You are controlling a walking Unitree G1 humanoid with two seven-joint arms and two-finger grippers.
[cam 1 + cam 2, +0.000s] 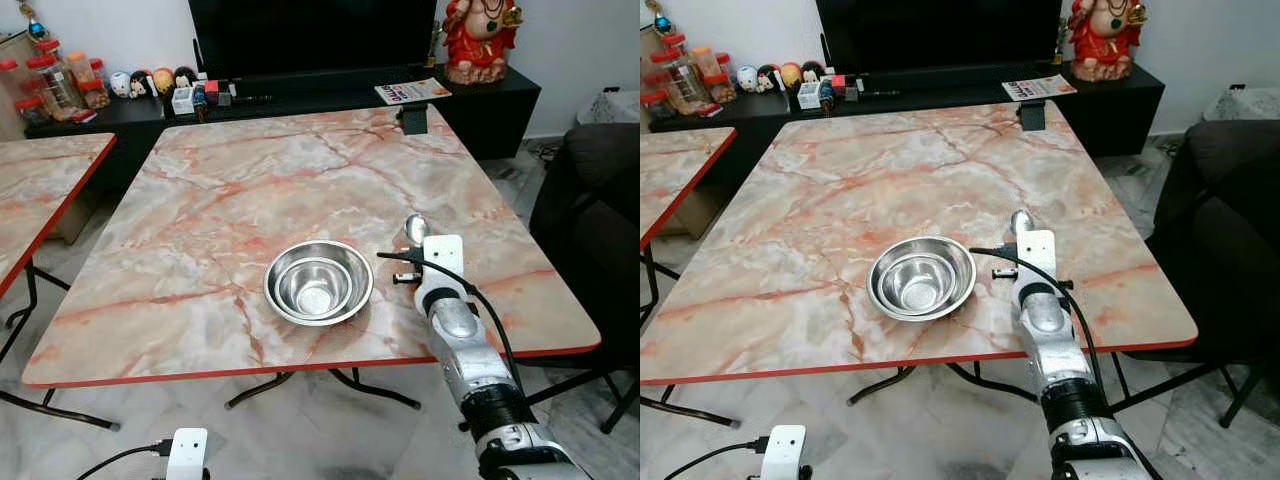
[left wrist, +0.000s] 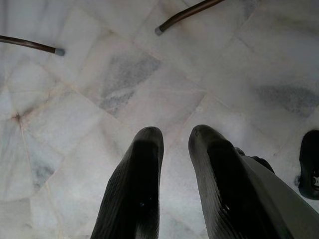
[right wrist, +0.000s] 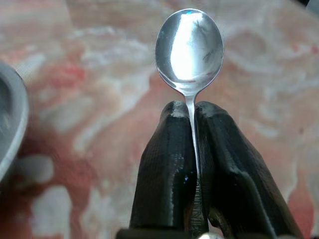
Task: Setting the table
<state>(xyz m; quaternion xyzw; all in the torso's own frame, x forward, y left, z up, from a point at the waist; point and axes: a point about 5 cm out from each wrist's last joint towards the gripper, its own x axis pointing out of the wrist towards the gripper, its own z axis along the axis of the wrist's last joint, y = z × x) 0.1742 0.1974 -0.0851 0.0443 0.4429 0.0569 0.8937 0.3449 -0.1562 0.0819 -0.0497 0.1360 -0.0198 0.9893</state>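
Your right gripper (image 3: pixel 194 149) has its jaws clamped on the spoon (image 3: pixel 189 47) handle, poised beside the nested steel bowls (image 1: pixel 318 282) near the surface's (image 1: pixel 200 200) front edge, presumably for laying. Left gripper (image 2: pixel 174 164) hangs idle, jaws slightly apart.

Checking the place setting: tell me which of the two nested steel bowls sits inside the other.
The smaller bowl sits inside the larger bowl, whose wider rim surrounds it. The right gripper holds a spoon beside them.
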